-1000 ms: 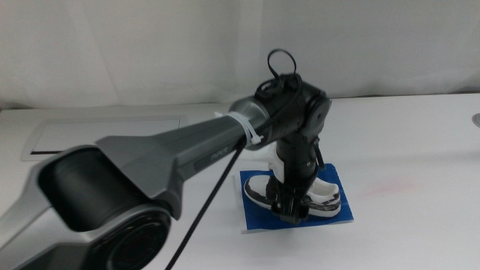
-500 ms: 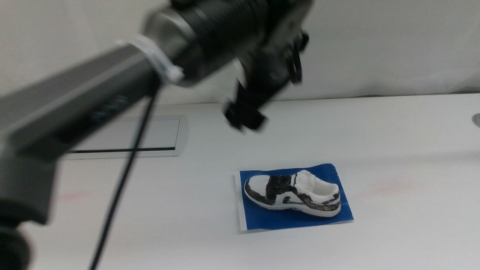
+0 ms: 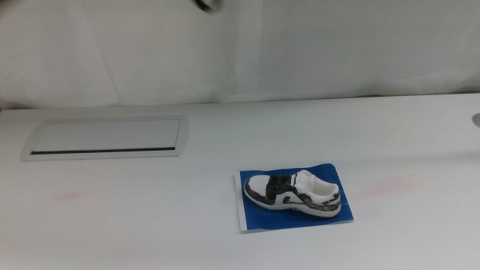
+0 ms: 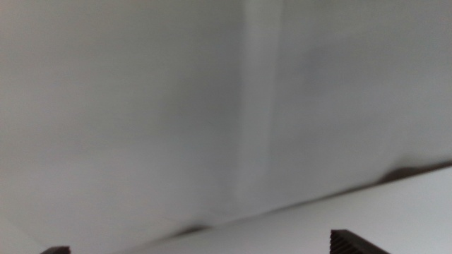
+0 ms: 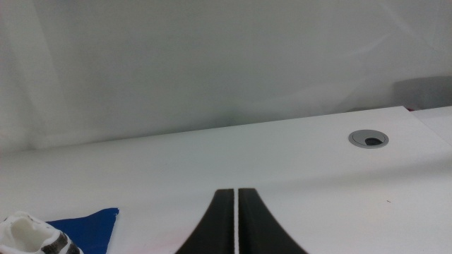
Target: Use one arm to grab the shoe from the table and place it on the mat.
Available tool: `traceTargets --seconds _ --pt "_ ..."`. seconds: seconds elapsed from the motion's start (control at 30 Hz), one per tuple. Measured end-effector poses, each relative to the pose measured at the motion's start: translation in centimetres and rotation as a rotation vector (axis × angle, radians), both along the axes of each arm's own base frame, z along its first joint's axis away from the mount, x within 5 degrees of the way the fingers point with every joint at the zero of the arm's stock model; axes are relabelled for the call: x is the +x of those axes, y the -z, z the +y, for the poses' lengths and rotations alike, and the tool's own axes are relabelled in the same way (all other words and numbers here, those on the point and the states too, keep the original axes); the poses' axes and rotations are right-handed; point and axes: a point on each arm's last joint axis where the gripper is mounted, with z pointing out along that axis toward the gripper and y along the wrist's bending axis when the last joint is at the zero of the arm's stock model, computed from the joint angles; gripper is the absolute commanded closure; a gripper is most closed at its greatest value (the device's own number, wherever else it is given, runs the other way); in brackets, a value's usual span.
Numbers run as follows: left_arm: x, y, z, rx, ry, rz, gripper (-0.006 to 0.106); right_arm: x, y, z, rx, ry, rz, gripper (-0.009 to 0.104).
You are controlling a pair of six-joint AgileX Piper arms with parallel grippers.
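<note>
The shoe [image 3: 292, 193], white with black panels and laces, lies on its sole on the blue mat [image 3: 262, 216], toe to the left. Nothing holds it. Only a dark bit of the left arm [image 3: 208, 4] shows at the middle view's top edge, high above the table. In the left wrist view the left gripper [image 4: 205, 248] is open and empty, with only its fingertips [image 4: 353, 242] showing far apart, facing the white backdrop. The right gripper [image 5: 235, 194] is shut and empty, low over the table. The shoe's heel [image 5: 25, 233] and a mat corner [image 5: 88, 224] lie to its side.
A grey framed panel [image 3: 105, 137] is set into the white table [image 3: 150, 217] at the back left. A round grey grommet [image 5: 368, 138] sits in the tabletop near the right edge, also seen in the middle view [image 3: 475, 118]. A white backdrop stands behind the table.
The left arm let go of the shoe on the mat, rose up and back, and has almost left the middle view. The shoe and mat have stayed put.
</note>
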Motion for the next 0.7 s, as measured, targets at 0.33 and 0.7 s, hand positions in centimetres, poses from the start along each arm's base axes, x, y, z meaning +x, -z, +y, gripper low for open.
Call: traceTargets --seconds 0.33,0.7 --pt "-5.2 -4.0 12.9 0.012 -0.155 -0.164 0.010 0.0 0.0 0.0 -0.003 0.000 0.000 0.097" --pt "-15.5 2.4 20.2 0.013 -0.240 -0.303 0.013 0.0 0.0 0.0 -0.003 0.000 0.000 0.097"
